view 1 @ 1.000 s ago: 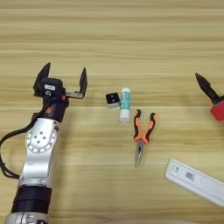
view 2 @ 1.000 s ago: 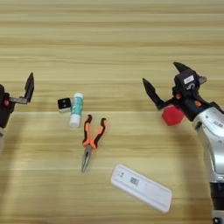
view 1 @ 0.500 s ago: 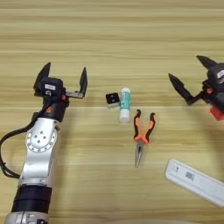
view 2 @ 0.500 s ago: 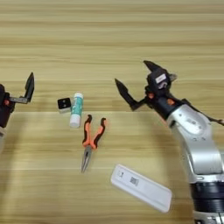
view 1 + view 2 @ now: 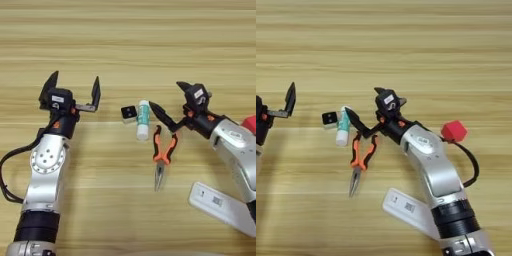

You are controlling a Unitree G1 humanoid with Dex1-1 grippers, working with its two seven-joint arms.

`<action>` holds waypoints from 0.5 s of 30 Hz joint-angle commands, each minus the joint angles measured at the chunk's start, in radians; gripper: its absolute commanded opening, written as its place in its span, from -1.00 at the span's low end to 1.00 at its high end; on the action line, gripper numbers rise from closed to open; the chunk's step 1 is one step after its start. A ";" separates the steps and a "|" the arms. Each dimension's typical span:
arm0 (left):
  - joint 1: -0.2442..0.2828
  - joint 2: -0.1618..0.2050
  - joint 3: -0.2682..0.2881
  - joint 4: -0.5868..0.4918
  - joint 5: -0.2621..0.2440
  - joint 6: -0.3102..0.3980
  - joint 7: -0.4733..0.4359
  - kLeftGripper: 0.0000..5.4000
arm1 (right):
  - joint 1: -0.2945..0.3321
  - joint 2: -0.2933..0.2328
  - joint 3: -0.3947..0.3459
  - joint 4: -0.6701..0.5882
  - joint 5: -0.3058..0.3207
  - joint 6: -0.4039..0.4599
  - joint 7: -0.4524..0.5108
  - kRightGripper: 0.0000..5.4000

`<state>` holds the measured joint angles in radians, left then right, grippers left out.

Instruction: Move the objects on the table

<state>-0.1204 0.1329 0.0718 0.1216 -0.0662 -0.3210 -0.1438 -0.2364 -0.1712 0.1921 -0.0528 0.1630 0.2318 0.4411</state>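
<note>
My right gripper stands open over the wooden table, just right of the white glue stick and above the handles of the orange-handled pliers. Nothing is between its fingers. A tiny black-and-white cube lies against the glue stick's left side. The small red cube rests on the table behind my right forearm. The long white remote-like bar lies at the front right, partly under that arm. My left gripper is open and empty, left of the small cube.
A black cable loops off my right forearm near the red cube. Another cable hangs beside my left arm.
My right gripper has swung left, away from the red cube, to just above the pliers' handles beside the glue stick. The red cube stays where it was. My left arm has not moved.
</note>
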 commanded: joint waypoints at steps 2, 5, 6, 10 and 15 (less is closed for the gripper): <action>-0.001 -0.003 -0.007 -0.002 0.005 -0.003 -0.002 1.00 | -0.022 0.061 0.041 0.042 -0.022 0.039 -0.030 0.99; -0.001 -0.005 -0.007 -0.002 0.005 -0.003 -0.002 1.00 | -0.021 0.075 0.068 0.056 -0.047 0.050 -0.037 0.99; -0.001 -0.005 -0.007 -0.002 0.004 -0.003 -0.002 1.00 | -0.020 0.077 0.076 0.057 -0.052 0.056 -0.036 0.99; 0.000 -0.005 -0.007 -0.002 0.004 -0.004 -0.002 1.00 | -0.013 0.093 0.097 0.071 -0.075 0.075 -0.056 0.99; -0.003 -0.002 -0.006 0.002 0.004 -0.006 -0.004 1.00 | -0.019 0.121 0.108 0.121 -0.117 0.104 -0.110 0.99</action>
<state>-0.1204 0.1297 0.0697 0.1216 -0.0661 -0.3212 -0.1431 -0.2419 -0.0685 0.2966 0.0411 0.0653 0.3010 0.3586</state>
